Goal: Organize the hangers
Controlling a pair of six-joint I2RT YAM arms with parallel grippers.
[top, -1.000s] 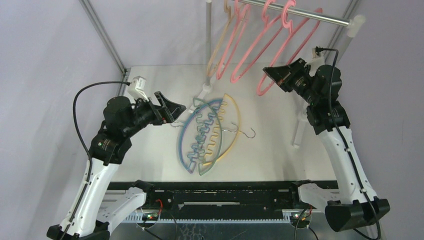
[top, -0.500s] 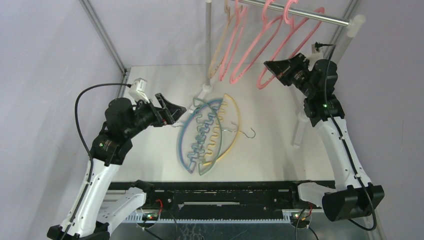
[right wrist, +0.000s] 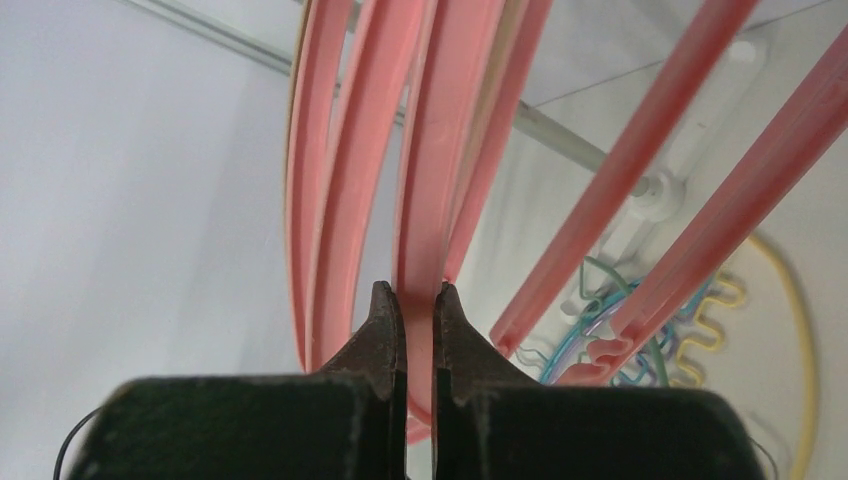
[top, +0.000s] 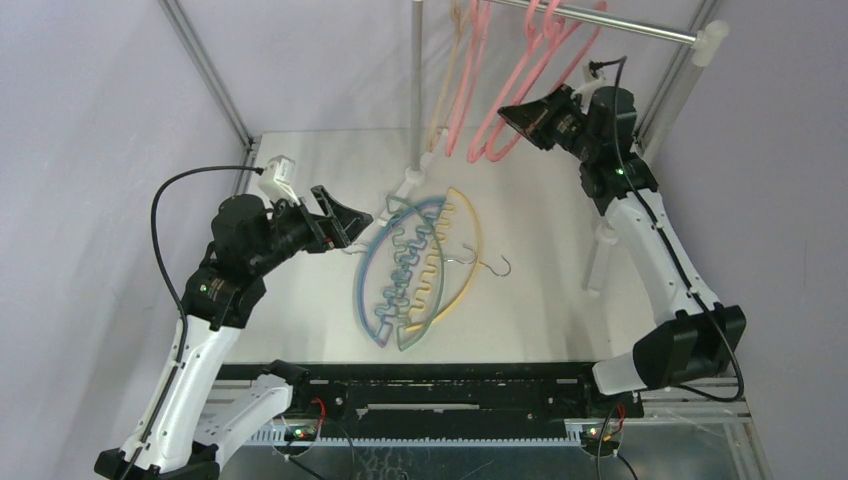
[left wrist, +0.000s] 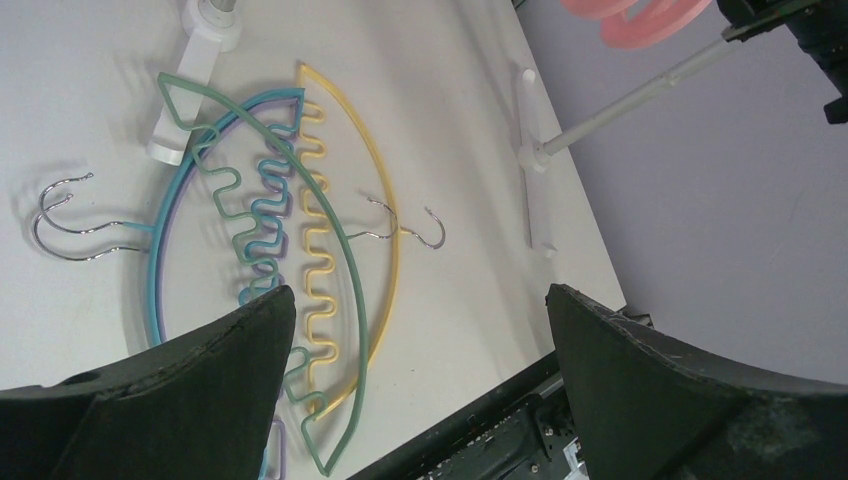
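Overhead, the coloured hangers [top: 415, 270] lay in a loose, overlapping pile near the middle of the table [top: 550, 300], with wire hooks [top: 490, 265] sticking out at the pile's 3 o'clock side. My left gripper [top: 355, 228] hovered just off the pile's 10 o'clock side, jaws spread wide, with nothing in them. Toward 12 to 1 o'clock the rail [top: 620, 25] carried the pink hangers [top: 520, 90]. The beige hanger [top: 443, 90] hung at their 9 o'clock end, beside the upright pole [top: 416, 80]. My right gripper [top: 505, 108] sat high among the pink ones, its tip against them.

Through the left wrist camera, I saw both fingers [left wrist: 200, 390] far apart and empty above the table. Between them lay the yellow hanger [left wrist: 397, 255] with the green hanger [left wrist: 350, 265] crossing it. The blue hanger [left wrist: 152, 280] curved off toward 9 o'clock, and a bit of the purple hanger [left wrist: 283, 450] showed at 6 o'clock. Two hooks lay at 3 o'clock of the yellow arc, and two more at the far 9 o'clock edge.

Through the right wrist camera, the fingers [right wrist: 380, 320] were pinched nearly together on the thin edge of one pink hanger [right wrist: 425, 180], which ran up between them toward 12 o'clock. Other pink bars fanned out on either side, and the coloured hangers showed below at 4 o'clock.
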